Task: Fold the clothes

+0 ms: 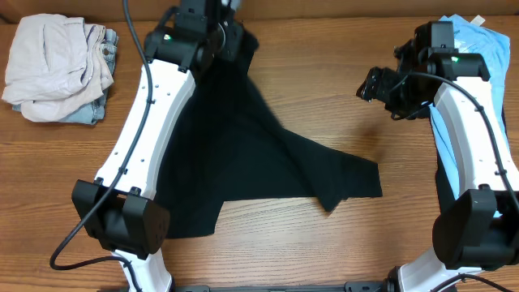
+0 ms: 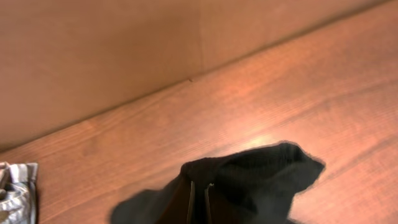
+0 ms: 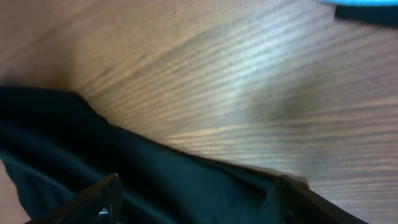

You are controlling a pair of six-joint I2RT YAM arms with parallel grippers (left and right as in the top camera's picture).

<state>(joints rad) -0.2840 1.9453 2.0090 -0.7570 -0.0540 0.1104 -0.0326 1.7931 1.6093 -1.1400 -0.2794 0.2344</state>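
The wood-grain counter (image 1: 324,81) fills the frame. Across its middle lies the black T-shirt (image 1: 243,154), soft and matte, drawn into a rough triangle that narrows toward the upper centre. There the left hand (image 2: 199,198) pinches a bunched fold, its fingers pressed together on the cloth. A rumpled pale pile of garments (image 1: 57,69) sits upper left. A light blue shirt (image 1: 478,36) lies crumpled upper right. The right hand (image 1: 371,83) hovers at right, fingers spread, gripping nothing.

T-shirt (image 1: 243,154) black, shirt (image 1: 474,36) light blue, table (image 1: 324,81) brown wood-grain
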